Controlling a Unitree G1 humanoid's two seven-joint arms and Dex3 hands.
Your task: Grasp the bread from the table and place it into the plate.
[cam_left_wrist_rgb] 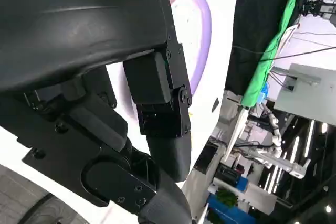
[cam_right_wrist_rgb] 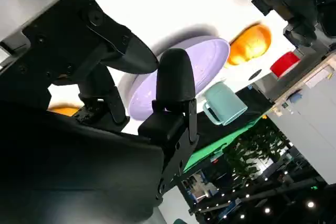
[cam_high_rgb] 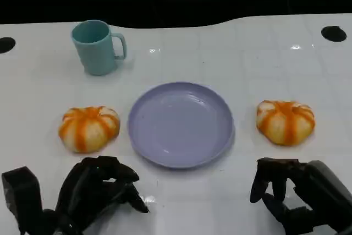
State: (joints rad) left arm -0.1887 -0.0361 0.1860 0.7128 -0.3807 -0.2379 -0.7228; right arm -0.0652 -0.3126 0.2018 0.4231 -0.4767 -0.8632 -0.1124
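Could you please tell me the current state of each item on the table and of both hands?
Left bread: on the table, untouched.
Right bread: on the table, untouched.
Plate: upright, holding nothing.
Mug: upright, handle toward the plate's side.
Left hand: holds nothing, fingers curled.
Right hand: holds nothing, fingers curled.

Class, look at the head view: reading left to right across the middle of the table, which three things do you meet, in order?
Left bread → purple plate → right bread.
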